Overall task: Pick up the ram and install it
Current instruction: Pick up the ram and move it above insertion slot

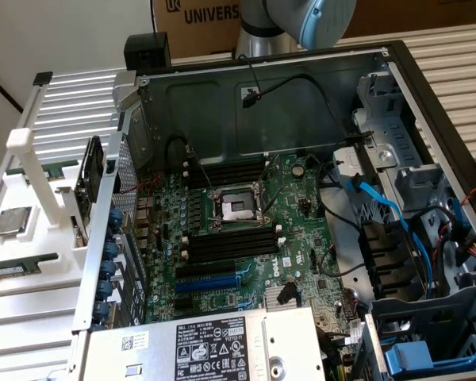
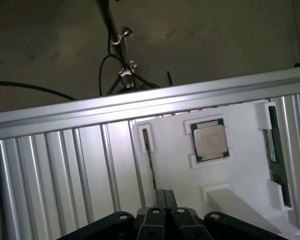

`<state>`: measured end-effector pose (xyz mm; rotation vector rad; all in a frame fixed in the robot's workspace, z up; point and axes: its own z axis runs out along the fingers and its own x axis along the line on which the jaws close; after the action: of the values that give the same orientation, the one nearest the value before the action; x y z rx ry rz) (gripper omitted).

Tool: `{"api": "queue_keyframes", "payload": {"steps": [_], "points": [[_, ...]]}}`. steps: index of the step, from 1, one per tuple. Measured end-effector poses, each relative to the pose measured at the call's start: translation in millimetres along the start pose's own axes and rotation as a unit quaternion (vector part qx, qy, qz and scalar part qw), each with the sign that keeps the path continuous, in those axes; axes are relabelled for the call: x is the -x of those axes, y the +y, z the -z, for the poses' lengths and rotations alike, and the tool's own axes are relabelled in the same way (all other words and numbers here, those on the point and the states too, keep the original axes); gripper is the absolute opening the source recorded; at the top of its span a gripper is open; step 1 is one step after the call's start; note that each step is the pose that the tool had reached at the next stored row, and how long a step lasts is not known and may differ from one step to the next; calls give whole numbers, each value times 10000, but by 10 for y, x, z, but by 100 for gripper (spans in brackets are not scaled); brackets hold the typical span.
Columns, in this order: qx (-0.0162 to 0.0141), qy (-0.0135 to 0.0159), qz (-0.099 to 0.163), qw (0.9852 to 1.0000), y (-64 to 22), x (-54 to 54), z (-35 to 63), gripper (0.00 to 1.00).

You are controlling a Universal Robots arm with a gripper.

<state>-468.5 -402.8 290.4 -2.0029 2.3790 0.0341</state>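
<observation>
The ram [image 2: 278, 155] is a narrow green stick lying in a slot at one edge of a white holder [image 2: 240, 175]. In the exterior view the ram [image 1: 17, 268] lies on that holder at the left, outside the computer case. My gripper [image 2: 165, 196] hangs above the holder with its two black fingers pressed together and nothing between them. It is well apart from the ram, nearer to a thin slot holding a second ram stick. The arm [image 1: 301, 17] shows at the top of the exterior view, behind the case.
A square silver-topped processor chip [image 2: 210, 140] sits in the holder beside the ram. The open case holds the motherboard [image 1: 246, 238] with long black slots [image 1: 230, 243] either side of the processor socket [image 1: 234, 208]. Cables [image 1: 381, 206] and drive bays crowd the exterior view's right.
</observation>
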Motion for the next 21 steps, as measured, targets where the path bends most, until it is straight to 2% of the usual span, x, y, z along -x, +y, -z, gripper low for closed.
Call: {"api": "queue_keyframes", "payload": {"steps": [6,15,21], "points": [[7,1,16,10000,-45,-1,-109,10],[8,1,53,10000,-50,-14,-284,10],[8,0,54,10000,-51,-17,-283,10]]}}
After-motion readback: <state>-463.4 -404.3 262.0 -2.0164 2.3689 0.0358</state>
